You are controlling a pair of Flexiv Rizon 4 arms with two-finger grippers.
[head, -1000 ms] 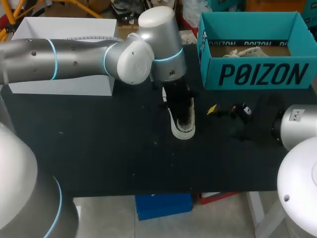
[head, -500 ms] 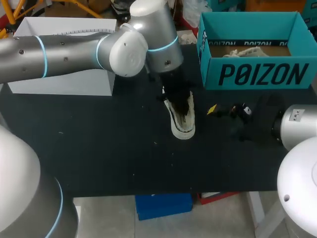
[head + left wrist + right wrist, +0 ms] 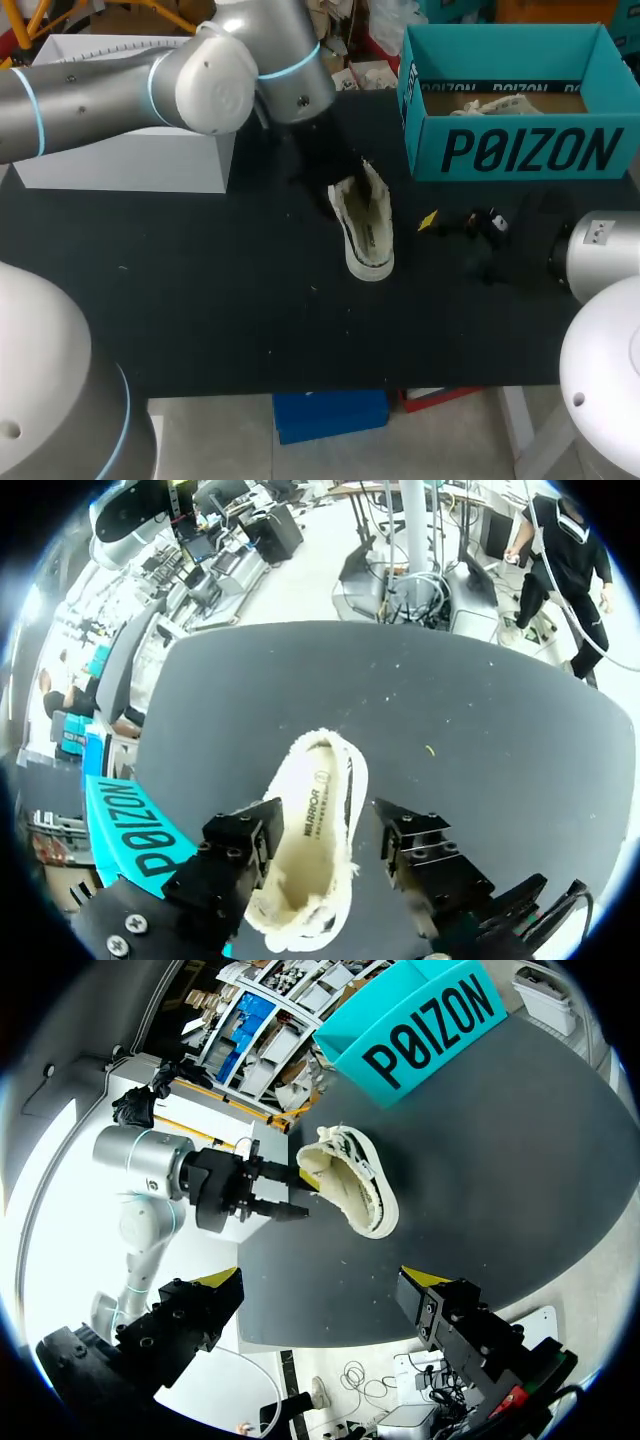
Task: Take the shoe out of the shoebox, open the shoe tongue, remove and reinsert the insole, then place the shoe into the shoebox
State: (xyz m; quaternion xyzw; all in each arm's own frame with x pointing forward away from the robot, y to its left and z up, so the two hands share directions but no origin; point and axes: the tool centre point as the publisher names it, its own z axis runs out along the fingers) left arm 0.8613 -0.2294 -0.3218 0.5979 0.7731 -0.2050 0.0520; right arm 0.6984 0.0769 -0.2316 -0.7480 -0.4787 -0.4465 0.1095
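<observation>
A white shoe [image 3: 365,225] lies on the black table [image 3: 200,290], its opening spread wide and turned up. The teal shoebox [image 3: 515,100] stands at the back right. My left gripper [image 3: 322,168] hangs just behind the shoe's heel end, open. In the left wrist view the shoe [image 3: 315,840] shows in the gap of the black fingers [image 3: 235,855], untouched by either. From the right wrist view the left gripper [image 3: 290,1193] points at the shoe [image 3: 350,1185] with one fingertip right at its opening. My right gripper [image 3: 320,1285] stands wide open and empty, right of the shoe [image 3: 448,243].
A white box [image 3: 130,110] stands at the back left under my left arm. Crumpled paper [image 3: 495,100] lies inside the shoebox [image 3: 420,1020]. The table's front edge [image 3: 300,385] runs well clear of the shoe's toe side.
My left gripper has opened and drawn back from the shoe toward the back left. The shoe stays in place, its opening now uncovered. The right arm has not moved.
</observation>
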